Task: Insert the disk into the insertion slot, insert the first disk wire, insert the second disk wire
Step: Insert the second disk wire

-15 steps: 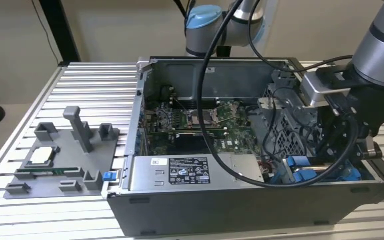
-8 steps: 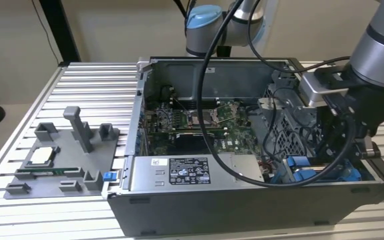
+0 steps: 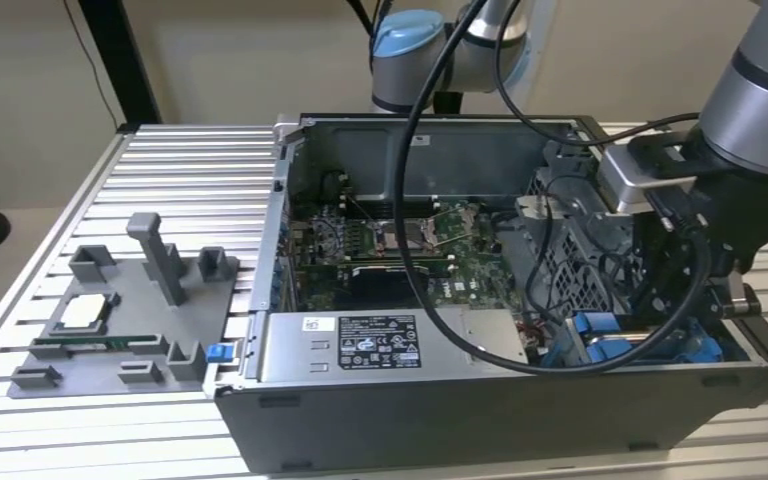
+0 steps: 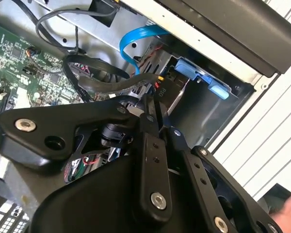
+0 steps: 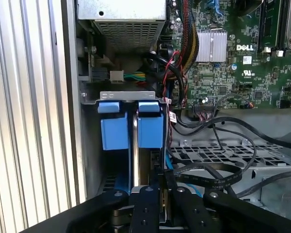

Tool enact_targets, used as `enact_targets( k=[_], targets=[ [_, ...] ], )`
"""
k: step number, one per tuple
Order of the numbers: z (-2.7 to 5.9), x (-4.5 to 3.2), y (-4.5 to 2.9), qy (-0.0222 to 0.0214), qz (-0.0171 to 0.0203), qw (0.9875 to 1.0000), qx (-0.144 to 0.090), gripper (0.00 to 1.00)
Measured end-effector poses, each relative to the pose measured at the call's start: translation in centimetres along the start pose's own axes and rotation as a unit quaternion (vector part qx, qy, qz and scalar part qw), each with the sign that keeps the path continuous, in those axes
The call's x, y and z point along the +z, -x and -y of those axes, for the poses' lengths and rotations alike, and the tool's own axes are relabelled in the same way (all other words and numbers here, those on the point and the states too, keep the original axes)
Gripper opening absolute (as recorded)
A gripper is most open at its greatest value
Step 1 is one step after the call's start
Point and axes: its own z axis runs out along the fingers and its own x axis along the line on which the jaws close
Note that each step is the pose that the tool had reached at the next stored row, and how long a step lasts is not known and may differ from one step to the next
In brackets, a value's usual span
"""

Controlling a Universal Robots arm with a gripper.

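The disk stands edge-on in the insertion slot, a thin silver strip between the two bright blue tabs of its frame. In the second wrist view the same blue tabs sit at the bay's mouth. My gripper hangs right over the disk's end, inside the case's front corner at the exterior view's right. Its fingers are pressed together on the end of a black flat disk wire. In the second wrist view this wire runs into the gripper.
The open case holds a motherboard, a labelled grey power-supply box and a perforated metal cage beside the slot. A loose blue flat cable hangs near the bay. A grey parts fixture sits on the slatted table.
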Motion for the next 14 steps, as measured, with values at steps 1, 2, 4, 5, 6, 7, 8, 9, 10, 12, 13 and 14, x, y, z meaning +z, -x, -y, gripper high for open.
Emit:
enact_targets(
  k=[1, 2, 4, 5, 6, 7, 8, 9, 10, 12, 13, 14],
  targets=[
    [0.00, 0.13, 0.00, 0.0000, 0.0017, 1.0000, 0.000, 1.00],
    [0.00, 0.16, 0.00, 0.0000, 0.0019, 1.0000, 0.000, 1.00],
    [0.03, -0.20, -0.02, 0.0000, 0.0016, 1.0000, 0.000, 1.00],
    [0.06, -0.62, 0.00, 0.0001, 0.0015, 1.0000, 0.000, 1.00],
    [0.10, -1.08, 0.05, 0.0001, 0.0011, 1.0000, 0.000, 1.00],
    [0.14, -1.53, 0.07, 0.0001, 0.0013, 1.0000, 0.000, 1.00],
    [0.18, -1.97, 0.10, 0.0001, 0.0011, 1.0000, 0.000, 1.00],
    [0.22, -2.44, 0.13, 0.0001, 0.0010, 1.0000, 0.000, 1.00],
    [0.26, -2.86, 0.16, 0.0001, 0.0012, 1.0000, 0.000, 1.00],
    [0.34, -3.78, 0.22, 0.0001, 0.0011, 1.0000, 0.000, 1.00],
    [0.38, -4.24, 0.25, 0.0001, 0.0011, 1.0000, 0.000, 1.00],
    [0.42, -4.67, 0.28, 0.0001, 0.0008, 1.0000, 0.000, 1.00]
  ],
)
